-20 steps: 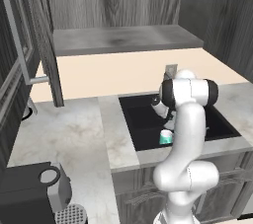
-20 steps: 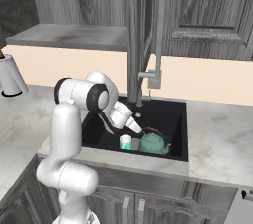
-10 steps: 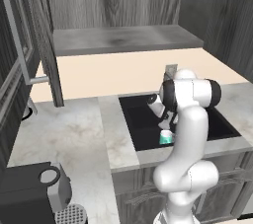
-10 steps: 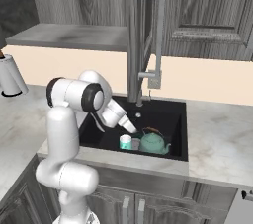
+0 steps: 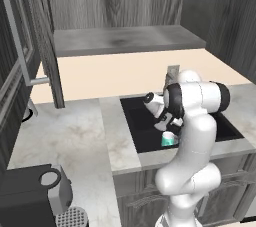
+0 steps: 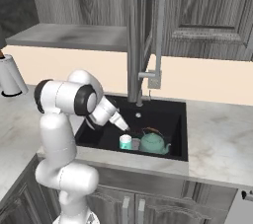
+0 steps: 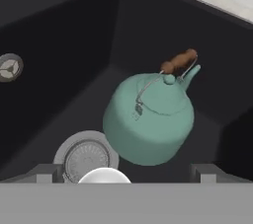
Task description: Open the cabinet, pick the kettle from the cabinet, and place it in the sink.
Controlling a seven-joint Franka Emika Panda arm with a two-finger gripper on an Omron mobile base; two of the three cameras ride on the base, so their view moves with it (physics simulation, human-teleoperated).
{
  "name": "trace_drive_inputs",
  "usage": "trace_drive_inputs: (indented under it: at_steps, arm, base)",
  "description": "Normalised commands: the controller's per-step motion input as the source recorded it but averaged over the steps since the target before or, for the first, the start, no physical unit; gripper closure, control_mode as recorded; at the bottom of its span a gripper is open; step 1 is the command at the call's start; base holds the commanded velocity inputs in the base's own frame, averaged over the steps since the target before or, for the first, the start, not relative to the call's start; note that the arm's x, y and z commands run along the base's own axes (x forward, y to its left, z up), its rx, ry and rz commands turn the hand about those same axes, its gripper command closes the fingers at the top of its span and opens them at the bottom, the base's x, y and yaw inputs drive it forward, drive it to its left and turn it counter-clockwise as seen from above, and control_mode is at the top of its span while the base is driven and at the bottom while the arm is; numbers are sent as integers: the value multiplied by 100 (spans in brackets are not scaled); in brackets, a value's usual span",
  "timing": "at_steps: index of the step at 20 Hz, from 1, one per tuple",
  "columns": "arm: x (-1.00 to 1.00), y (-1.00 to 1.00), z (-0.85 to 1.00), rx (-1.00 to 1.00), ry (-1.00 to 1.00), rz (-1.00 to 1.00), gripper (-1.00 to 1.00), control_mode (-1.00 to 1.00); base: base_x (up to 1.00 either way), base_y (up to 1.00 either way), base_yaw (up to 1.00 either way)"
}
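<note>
A teal kettle (image 7: 150,119) with a brown-grip wire handle sits upright on the floor of the black sink (image 6: 170,114); it is also at the basin's front (image 6: 153,142). My gripper (image 7: 126,173) is open, its fingertips (image 7: 47,171) spread wide with nothing between them. It hovers inside the basin a little to the left of the kettle (image 6: 124,126) and is not touching it. The dark grey cabinet has two tall doors (image 5: 44,41) swung open, with their pale bar handles (image 5: 19,36) facing out.
A white-rimmed teal cup (image 6: 126,142) stands beside the kettle, next to the round drain (image 7: 86,156). A grey faucet (image 5: 173,72) rises behind the basin. One open door's edge (image 6: 132,35) hangs above the sink. A paper-towel roll (image 6: 10,75) and a black coffee machine (image 5: 30,196) stand on the counter.
The arm's elbow has swung left and the hand has drawn back slightly from the kettle. The kettle and the cup have not moved.
</note>
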Motion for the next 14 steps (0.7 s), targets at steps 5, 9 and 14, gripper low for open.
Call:
trace_drive_inputs:
  at_steps: [5, 9, 14]
  arm:
    - [-20, 24, 40, 0, 1, 0, -100, -100]
    - [-18, 9, 49, 0, 10, 1, -100, -100]
    - [-25, 5, 50, 0, 18, 8, -100, -100]
  base:
    - [0, 0, 0]
    - [0, 0, 0]
    - [0, 0, 0]
